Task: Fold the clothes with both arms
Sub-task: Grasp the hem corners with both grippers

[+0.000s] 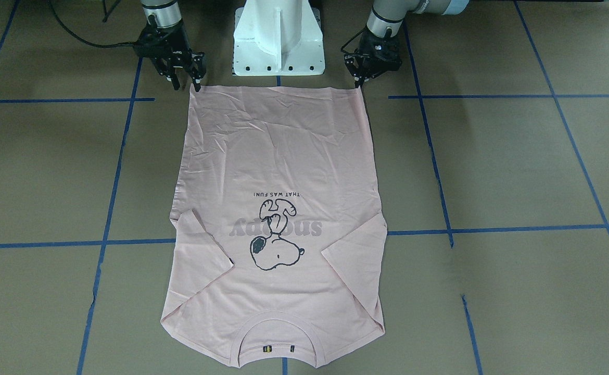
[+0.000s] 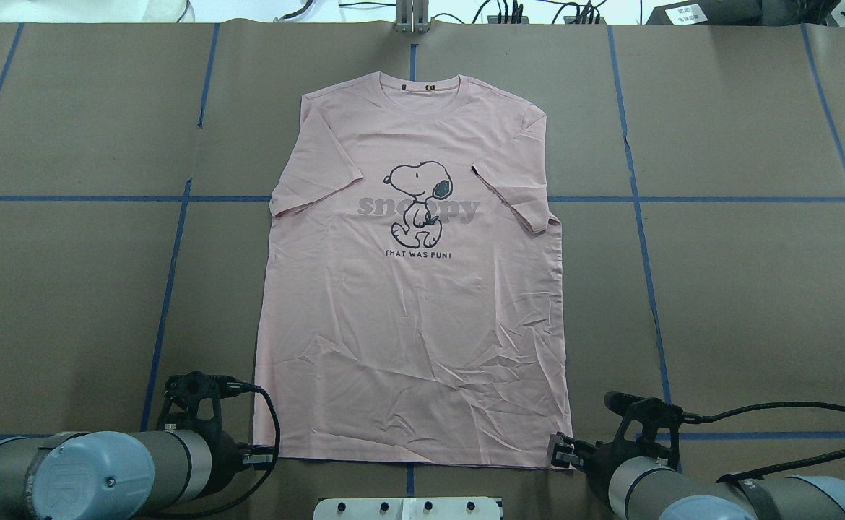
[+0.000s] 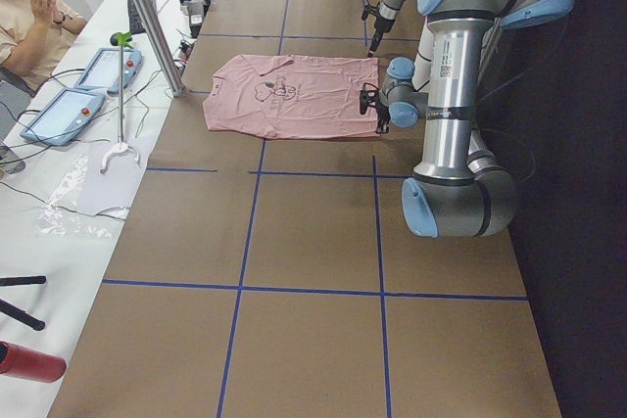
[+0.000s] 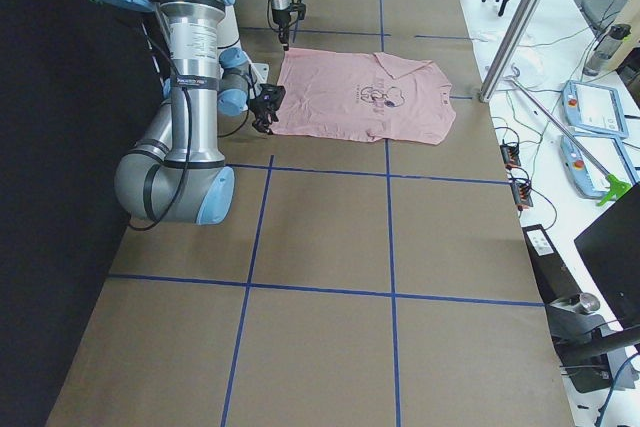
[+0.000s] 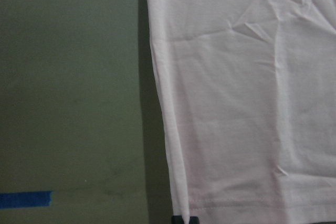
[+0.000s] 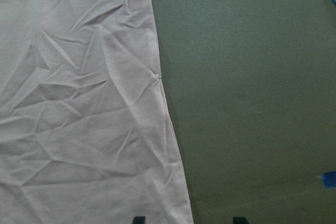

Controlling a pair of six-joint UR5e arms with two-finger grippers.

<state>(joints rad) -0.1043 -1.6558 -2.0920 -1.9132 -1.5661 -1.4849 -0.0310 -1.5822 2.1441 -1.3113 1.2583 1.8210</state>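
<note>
The pink T-shirt [image 2: 408, 325] lies flat, print up, mid-table [image 2: 740, 289]; seen from overhead, its collar is at 12 o'clock and its hem at 6. The left gripper [image 1: 359, 82] pinches the hem's 7 o'clock corner, fingers closed on the cloth. The right gripper [image 1: 187, 86] straddles the 5 o'clock corner, fingers spread.
</note>
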